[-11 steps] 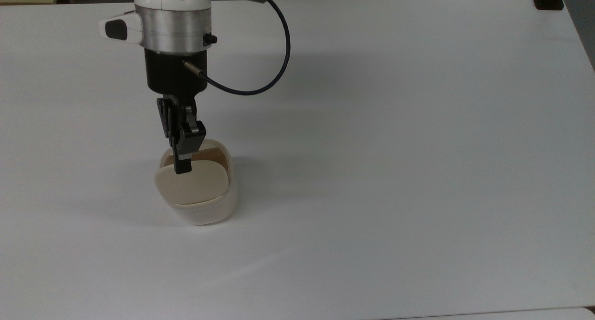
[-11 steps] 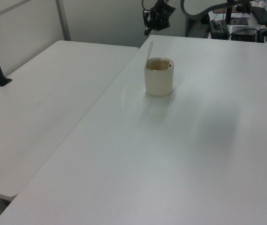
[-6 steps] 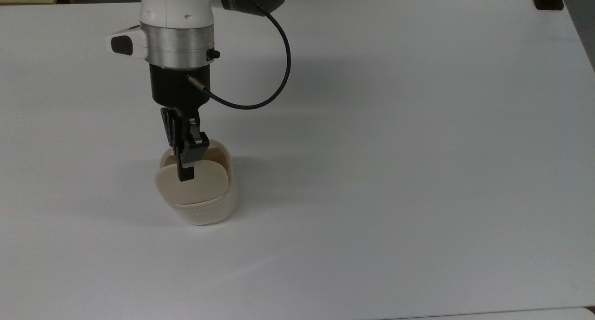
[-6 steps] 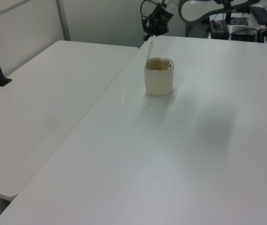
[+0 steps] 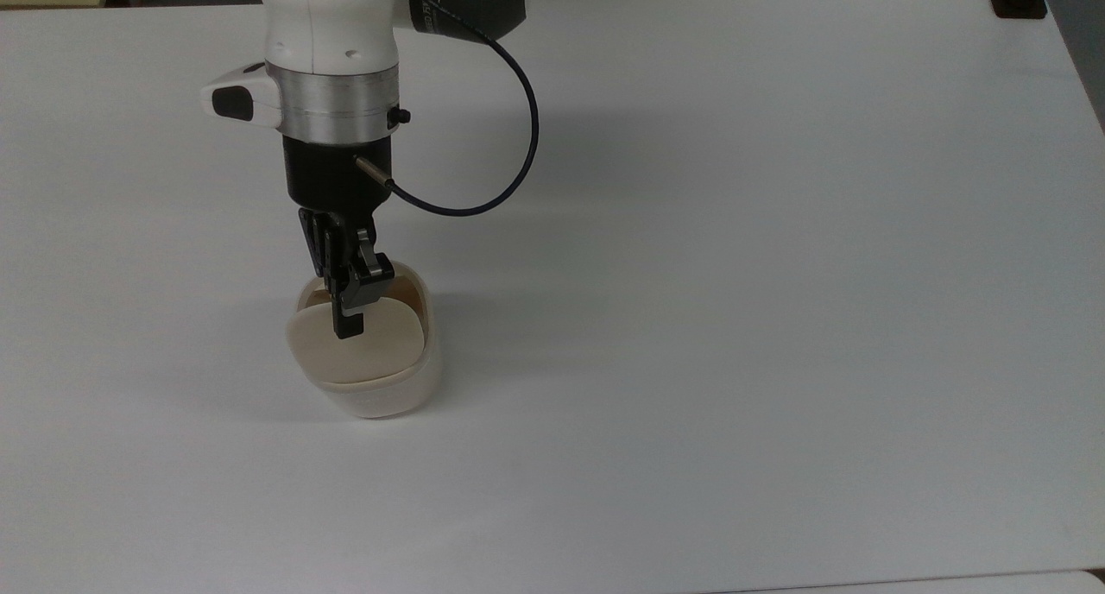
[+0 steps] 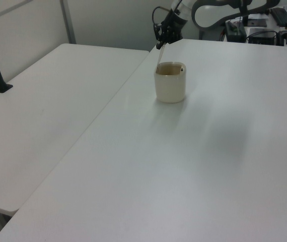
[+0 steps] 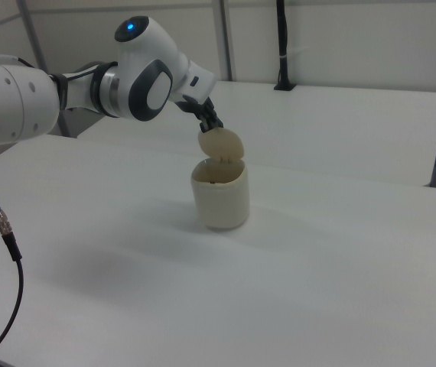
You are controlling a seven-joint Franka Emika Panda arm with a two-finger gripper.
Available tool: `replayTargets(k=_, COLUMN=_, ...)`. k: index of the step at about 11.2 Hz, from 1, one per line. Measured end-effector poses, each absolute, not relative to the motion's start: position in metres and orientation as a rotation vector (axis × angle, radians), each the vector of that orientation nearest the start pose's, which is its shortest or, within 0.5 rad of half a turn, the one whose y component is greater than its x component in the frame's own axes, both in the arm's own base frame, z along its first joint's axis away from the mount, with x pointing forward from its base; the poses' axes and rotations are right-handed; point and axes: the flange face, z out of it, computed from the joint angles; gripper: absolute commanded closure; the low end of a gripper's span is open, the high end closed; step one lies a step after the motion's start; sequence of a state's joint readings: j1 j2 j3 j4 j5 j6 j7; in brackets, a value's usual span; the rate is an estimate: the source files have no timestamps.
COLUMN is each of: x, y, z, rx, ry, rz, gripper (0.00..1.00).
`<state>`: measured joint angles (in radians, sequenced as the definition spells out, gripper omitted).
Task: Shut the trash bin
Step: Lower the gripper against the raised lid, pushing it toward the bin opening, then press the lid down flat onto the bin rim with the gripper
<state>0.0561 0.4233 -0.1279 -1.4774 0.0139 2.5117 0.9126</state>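
bin lid upright, gripper at its top edge

trash bin (image 5: 380,387) stands on the white table (image 5: 777,274), toward the top view's left. its lid (image 7: 220,144) stands raised, nearly upright. the gripper (image 7: 212,123) sits at the lid's upper edge; its fingers look pressed together, holding nothing.

1. In the top view, the arm (image 5: 332,50) is cut off by the upper edge.
2. The jaws cover part of the raised lid (image 5: 358,348) of the trash bin (image 5: 380,395); if they are open or closed is not clear.
3. In the left view, the gripper (image 6: 162,38) is too small to read.
4. The counter (image 5: 734,274) runs past the picture's edges.
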Motion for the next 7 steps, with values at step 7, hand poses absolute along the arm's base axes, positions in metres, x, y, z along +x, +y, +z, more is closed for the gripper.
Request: replayTargets(k=7, x=0.705, y=-0.051, z=0.503, rx=-2.639, ry=1.239, rz=-0.708, gripper=1.0)
